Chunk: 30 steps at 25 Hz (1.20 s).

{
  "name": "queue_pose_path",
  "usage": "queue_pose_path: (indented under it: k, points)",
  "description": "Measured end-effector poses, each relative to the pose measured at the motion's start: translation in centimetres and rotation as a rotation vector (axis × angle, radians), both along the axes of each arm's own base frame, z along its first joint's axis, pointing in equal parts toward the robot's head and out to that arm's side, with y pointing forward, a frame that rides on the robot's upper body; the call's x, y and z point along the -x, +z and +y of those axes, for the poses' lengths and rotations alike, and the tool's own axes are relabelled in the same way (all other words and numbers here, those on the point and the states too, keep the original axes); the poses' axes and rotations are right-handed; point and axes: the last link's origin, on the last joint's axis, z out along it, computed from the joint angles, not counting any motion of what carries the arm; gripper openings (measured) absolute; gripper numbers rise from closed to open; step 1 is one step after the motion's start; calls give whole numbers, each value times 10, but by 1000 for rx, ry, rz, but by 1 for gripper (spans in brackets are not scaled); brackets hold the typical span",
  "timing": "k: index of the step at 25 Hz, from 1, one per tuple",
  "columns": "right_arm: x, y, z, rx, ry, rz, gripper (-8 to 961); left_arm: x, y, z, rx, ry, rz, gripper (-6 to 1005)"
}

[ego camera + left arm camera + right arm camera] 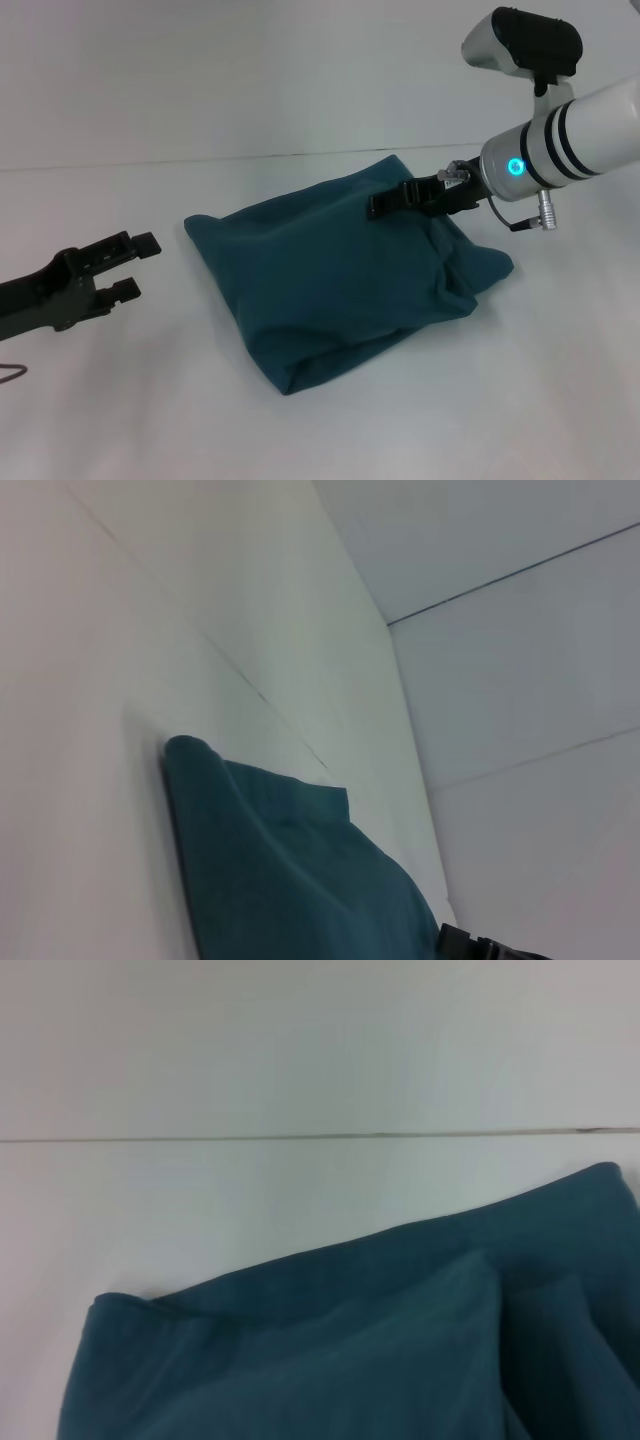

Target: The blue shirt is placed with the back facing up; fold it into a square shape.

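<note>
A: Where is the blue shirt (335,275) lying?

B: On the white table (150,400), a little right of the middle of the head view. It is folded into a thick, roughly four-sided bundle, tilted so that one corner points toward seven o'clock and another toward ten. The cloth is soft, matte, dark teal, plain on the side that shows. Its edges are rounded and puffy, not creased flat, and the corner at about three o'clock bulges in loose folds.

A: And the right gripper (378,206)?

B: It reaches in from two o'clock, black fingers low over the shirt's far edge, at the bundle's one o'clock. Whether the fingers are open or pinch any cloth I cannot tell. Behind them sits a white cylindrical arm with black bands and a glowing cyan ring.

A: The left gripper (138,267)?

B: It is at nine o'clock from the shirt, apart from it, above bare table. Its two black, blocky fingers are spread, with a clear gap between them and nothing held.

A: What do the wrist views add?

B: The left wrist view shows the shirt's rounded fold edge rising off the smooth table. The right wrist view shows overlapping layers of the teal cloth, one flap lying across another, with a thin seam line (300,1137) running through the pale surface beyond.
</note>
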Motion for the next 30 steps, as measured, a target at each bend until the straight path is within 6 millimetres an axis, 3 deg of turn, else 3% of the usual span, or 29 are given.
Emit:
queue_pose_path:
  k: [23,30]
  points:
    - [0,-18,-7,28,5,9,945,0,-3,1,-7,4,2,907]
    - [2,-19,-8,34,8,16,761,2,-5,0,1,11,-6,904]
